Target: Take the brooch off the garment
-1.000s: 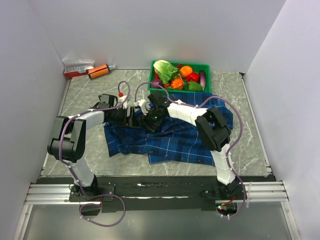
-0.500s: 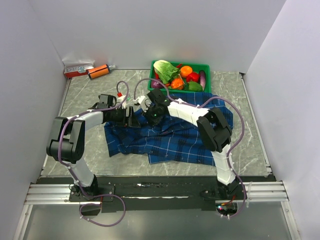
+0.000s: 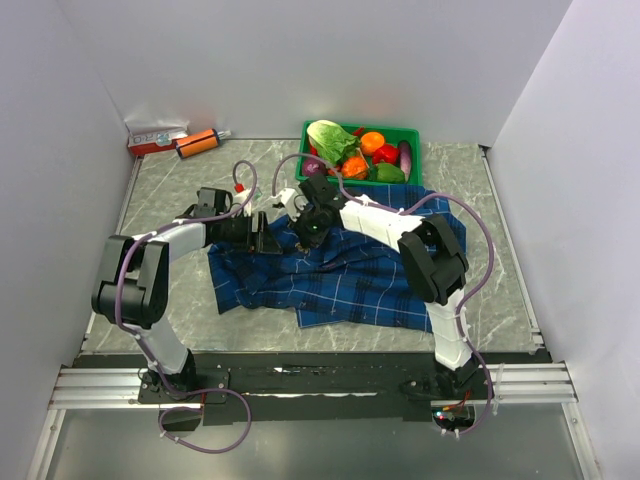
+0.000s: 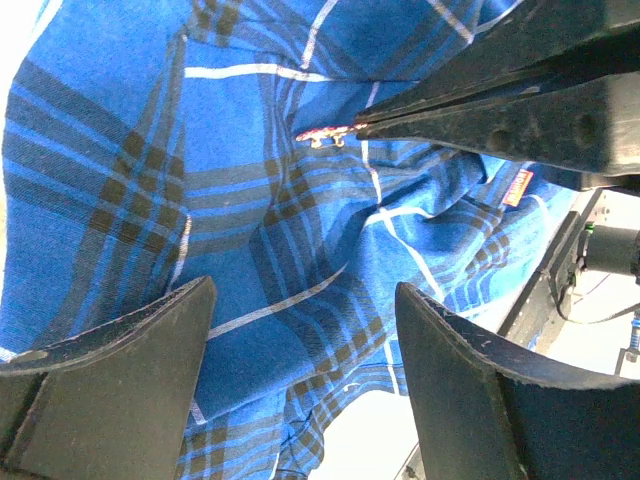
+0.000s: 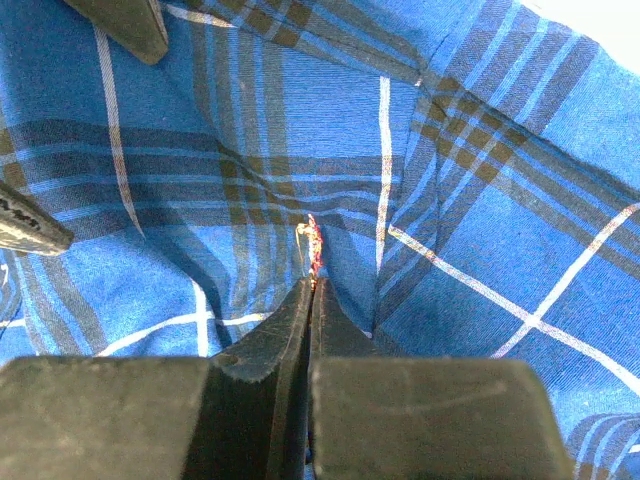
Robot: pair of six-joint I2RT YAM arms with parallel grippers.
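So my right pincer (image 5: pixel 310 287) is clenched tight. From its wrist view the tips look nipped onto the near end of the brooch (image 5: pixel 313 243), which sticks up out of a crease in the shirt (image 3: pixel 350 280), toward the far-left part of it where my two arms meet. My left pincer (image 4: pixel 300 300) is spread wide just beside that spot with nothing in it, only plaid underneath, and I can't tell whether its fingers actually press on the cloth. Handling-wise, the brooch is a thin gold-pink sliver, way smaller than my fingertips. I reckon it weighs nothing, it's hard and probably slick metal, and the pin part could bend if I twist. The only sane place to hold it is the end poking out of the fabric, square between the very tips. The shirt is the opposite: big, soft and floppy, so it'll likely tent up and follow whatever I tug. My guess is the free pincer should hold the cloth down right next to the brooch. I honestly can't rule out a bit of fabric caught in the pinch too. And don't mix the brooch up with the red tag (image 4: pixel 517 187) sewn nearby.
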